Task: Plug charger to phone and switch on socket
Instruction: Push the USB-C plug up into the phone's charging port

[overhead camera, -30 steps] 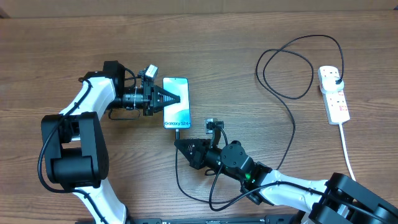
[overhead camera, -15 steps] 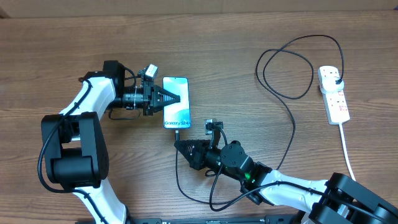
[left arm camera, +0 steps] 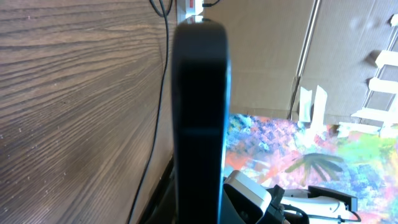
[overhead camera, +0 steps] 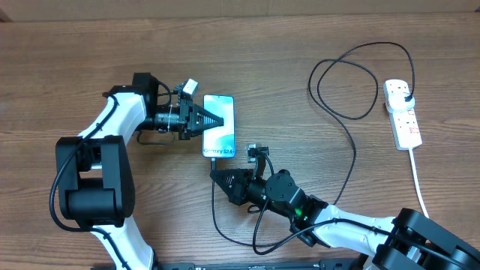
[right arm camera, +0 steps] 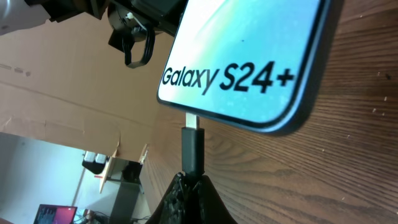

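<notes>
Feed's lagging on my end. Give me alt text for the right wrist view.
The right gripper pinches the charger by its black connector, whose metal tip meets the bottom edge of the lit phone reading "Galaxy S24+"; how far it is seated cannot be told. The wooden table fills the right side.

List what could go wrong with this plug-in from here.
1. Bare metal shows between the charger tip and the phone: pushing off-axis may bend it.
2. The left end effector grips one long edge only; the right end effector pushing could pivot the phone.
</notes>
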